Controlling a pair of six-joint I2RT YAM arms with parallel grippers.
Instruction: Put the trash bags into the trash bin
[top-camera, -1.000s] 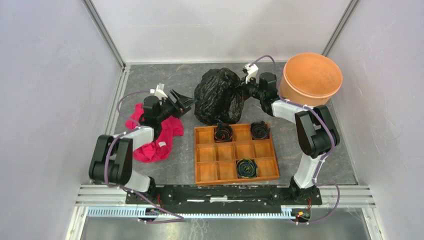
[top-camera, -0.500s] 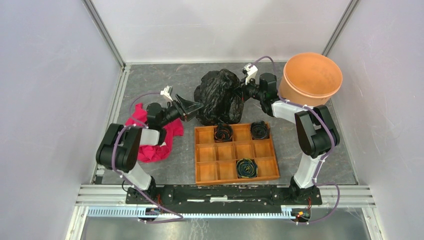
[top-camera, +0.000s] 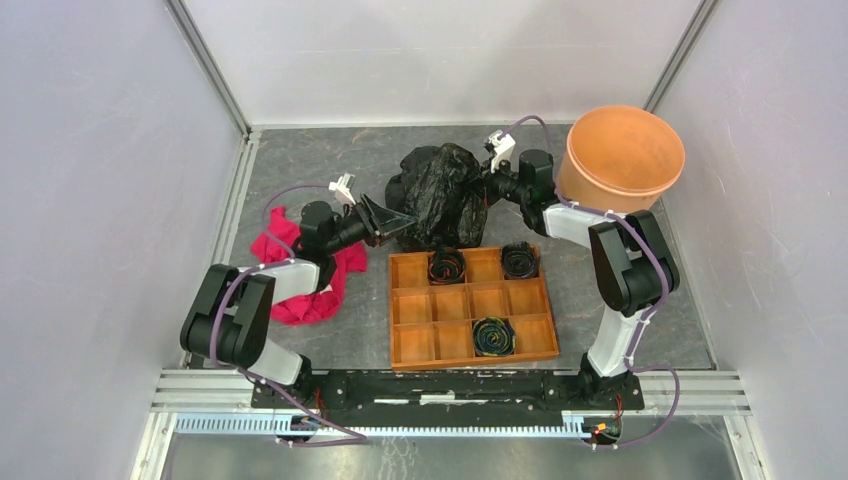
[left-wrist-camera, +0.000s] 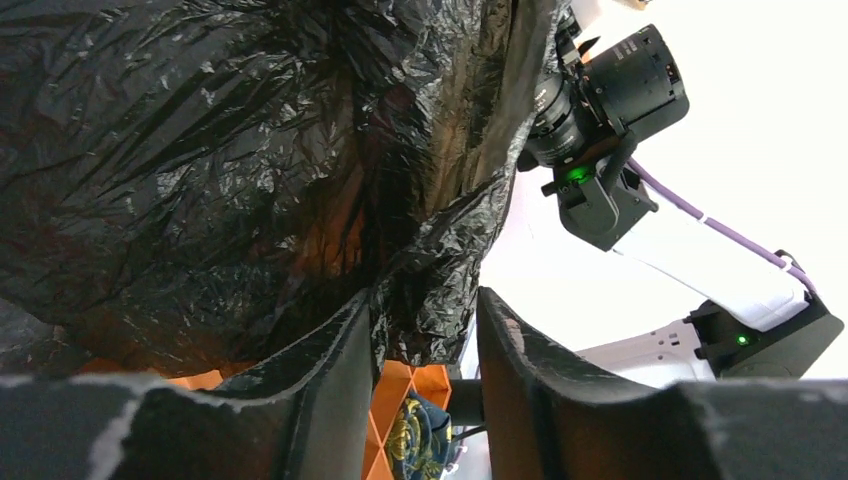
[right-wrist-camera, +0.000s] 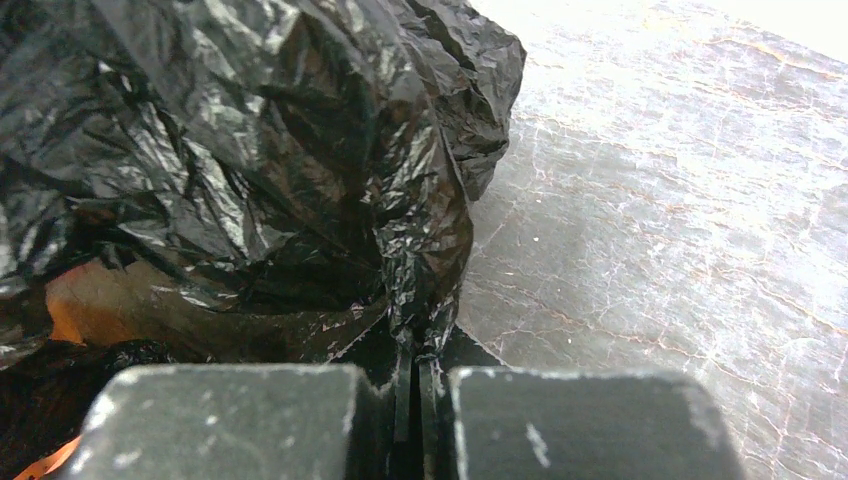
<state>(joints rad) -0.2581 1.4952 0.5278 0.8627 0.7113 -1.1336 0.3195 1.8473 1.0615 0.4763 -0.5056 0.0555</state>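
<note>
The black trash bag (top-camera: 440, 195) is a crumpled mound at the table's middle back, just behind the wooden tray. My right gripper (top-camera: 480, 186) is shut on a fold at the bag's right side; in the right wrist view the film (right-wrist-camera: 250, 150) is pinched between the closed gripper (right-wrist-camera: 415, 352). My left gripper (top-camera: 396, 222) is open at the bag's lower left edge. In the left wrist view a hanging fold of the bag (left-wrist-camera: 220, 170) sits in the gap of the gripper (left-wrist-camera: 425, 345), and the jaws stand apart. The pale orange trash bin (top-camera: 622, 158) stands upright at the back right, beside the right arm.
A compartmented wooden tray (top-camera: 470, 340) with three rolled dark items lies in front of the bag; it also shows in the left wrist view (left-wrist-camera: 400, 390). A red cloth (top-camera: 305, 290) lies under the left arm. White walls close in the sides and back.
My left gripper has moved slightly right from beside the bag's left edge to its lower left edge. The bag has bunched up slightly. The right gripper has kept its hold.
</note>
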